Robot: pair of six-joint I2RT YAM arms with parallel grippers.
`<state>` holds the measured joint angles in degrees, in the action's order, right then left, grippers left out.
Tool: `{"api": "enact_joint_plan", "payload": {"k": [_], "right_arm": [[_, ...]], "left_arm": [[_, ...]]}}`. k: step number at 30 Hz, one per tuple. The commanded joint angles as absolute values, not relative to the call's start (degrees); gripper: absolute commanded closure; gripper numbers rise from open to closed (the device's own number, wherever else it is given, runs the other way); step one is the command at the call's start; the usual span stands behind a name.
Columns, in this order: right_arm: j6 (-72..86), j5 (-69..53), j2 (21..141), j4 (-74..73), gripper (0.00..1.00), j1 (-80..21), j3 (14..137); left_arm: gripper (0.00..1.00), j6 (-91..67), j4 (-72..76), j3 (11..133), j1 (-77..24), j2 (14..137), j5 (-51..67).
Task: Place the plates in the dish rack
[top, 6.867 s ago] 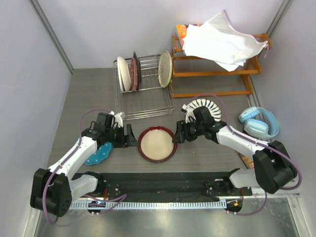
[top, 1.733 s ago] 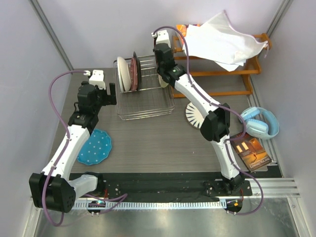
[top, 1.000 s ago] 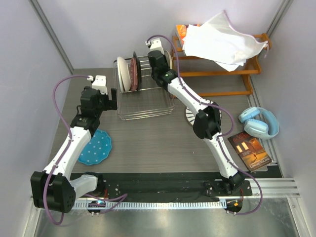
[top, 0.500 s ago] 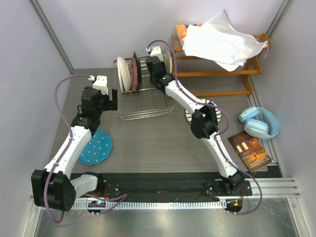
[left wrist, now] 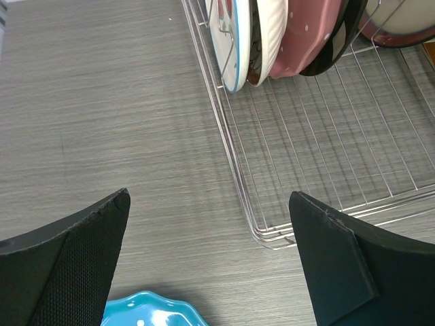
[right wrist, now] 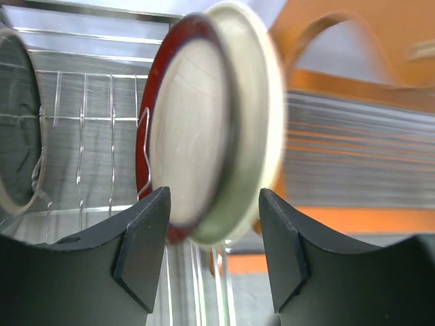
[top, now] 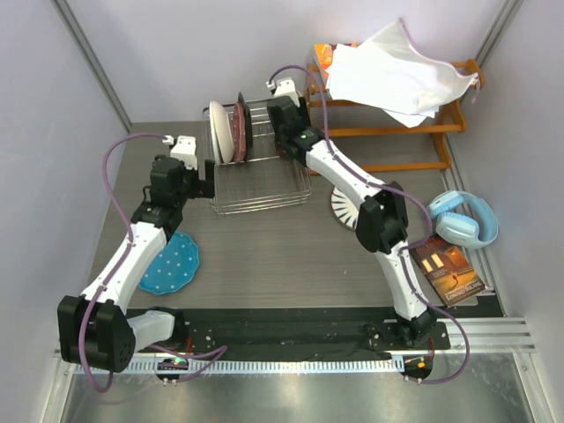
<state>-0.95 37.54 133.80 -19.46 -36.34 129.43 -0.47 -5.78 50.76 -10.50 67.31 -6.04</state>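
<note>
The silver wire dish rack [top: 264,181] [left wrist: 319,142] holds several upright plates [top: 231,132] at its left end. At the rack's right end my right gripper [top: 284,122] [right wrist: 214,204] stands open around the lower edges of two upright plates: the cream one with a dark red rim [right wrist: 151,129] and the cream-green one [right wrist: 255,149]. On the table, the blue dotted plate [top: 169,263] [left wrist: 151,312] lies at the left. The striped plate [top: 345,208] lies right of the rack, half under my right arm. My left gripper [top: 199,180] [left wrist: 211,265] hangs open and empty by the rack's front left corner.
An orange slatted shelf [top: 388,132] with a white cloth [top: 397,75] stands behind and to the right of the rack. Blue headphones [top: 463,220] and a book [top: 449,270] lie at the right. Grey walls close in both sides.
My right gripper has opened and now stands apart around the red-rimmed plate in the rack. Its arm rose and moved left and back to the rack. My left gripper opened a little wider and edged toward the rack.
</note>
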Motion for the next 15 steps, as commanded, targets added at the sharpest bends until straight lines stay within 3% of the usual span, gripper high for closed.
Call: {"api": "enact_joint_plan", "payload": {"k": [1,3,5,9,12,15], "right_arm": [[-0.09,35.61,118.94,-20.92,0.39,-36.65,123.86],[-2.44,32.54,111.91,-21.18,0.36,-36.04,115.64],[-3.68,22.73,104.12,-22.14,0.21,-32.81,108.49],[-8.94,7.05,93.81,-25.74,0.20,-23.68,86.82],[-24.21,-2.78,90.28,-31.43,0.44,-18.22,78.17],[-33.30,-4.57,89.38,-31.73,0.86,-16.18,71.13]], "left_arm": [[0.01,-2.02,-1.93,52.30,-10.90,67.15,-7.65],[0.01,-2.20,-2.20,51.95,-10.90,66.71,-7.65],[0.01,-2.20,-2.81,51.68,-11.07,65.49,-7.56],[0.01,-1.23,-4.65,50.63,-12.39,63.11,-7.21],[0.01,-1.14,-7.20,49.75,-13.36,61.44,-8.26],[0.02,-3.51,-9.13,49.13,-13.62,61.00,-9.31]]}}
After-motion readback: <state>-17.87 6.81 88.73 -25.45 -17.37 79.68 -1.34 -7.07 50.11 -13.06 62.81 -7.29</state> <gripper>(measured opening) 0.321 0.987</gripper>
